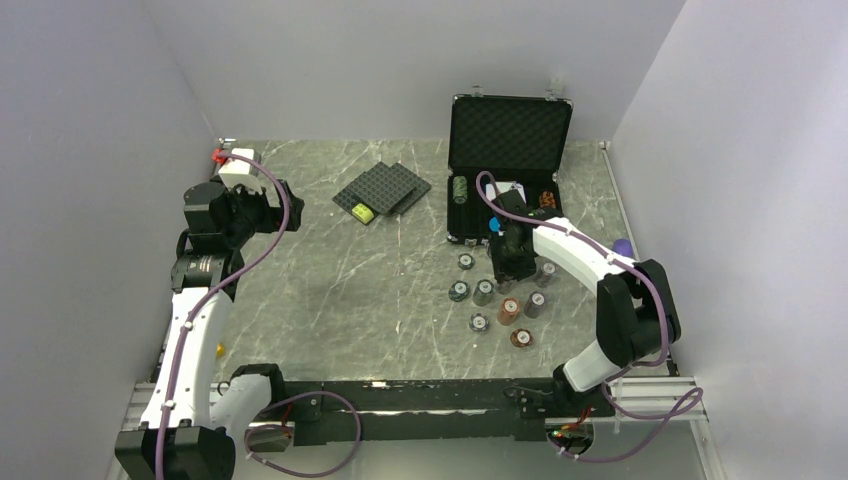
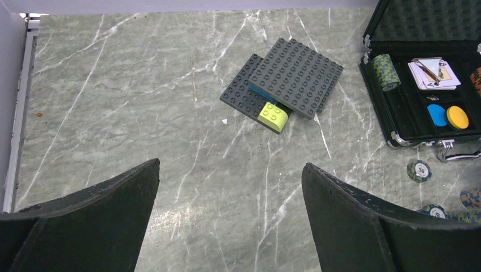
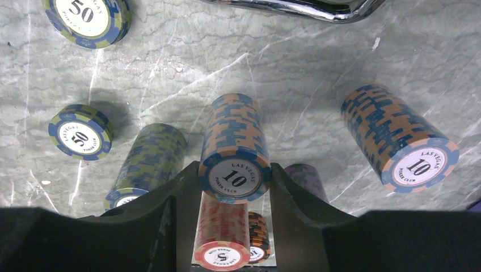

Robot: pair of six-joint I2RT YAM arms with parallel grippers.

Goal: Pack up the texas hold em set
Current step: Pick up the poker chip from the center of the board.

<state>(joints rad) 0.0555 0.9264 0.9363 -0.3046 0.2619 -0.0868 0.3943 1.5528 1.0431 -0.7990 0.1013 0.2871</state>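
The black briefcase [image 1: 510,130] stands open at the back right, also in the left wrist view [image 2: 420,22]. In it lie a green chip stack [image 2: 384,71], cards [image 2: 434,73], a blue disc [image 2: 437,114] and a yellow disc [image 2: 457,117]. Several chip stacks stand on the table in front of it [image 1: 509,310]. My right gripper [image 1: 510,255] [image 3: 234,170] is shut on an orange-blue "10" stack [image 3: 234,144]. Round it are another "10" stack [image 3: 397,139], a green-blue stack [image 3: 148,161], a red "5" stack [image 3: 222,232] and a purple stack [image 3: 305,175]. My left gripper [image 1: 250,205] [image 2: 230,167] is open and empty at the left.
Dark grey studded plates [image 1: 385,190] [image 2: 289,79] with a yellow-green brick [image 2: 273,116] lie mid-back. Two low "50" stacks [image 3: 85,131] [image 3: 86,20] sit left of my right gripper. The case handle [image 3: 295,7] is just beyond. A white and red part of my left arm sits back left.
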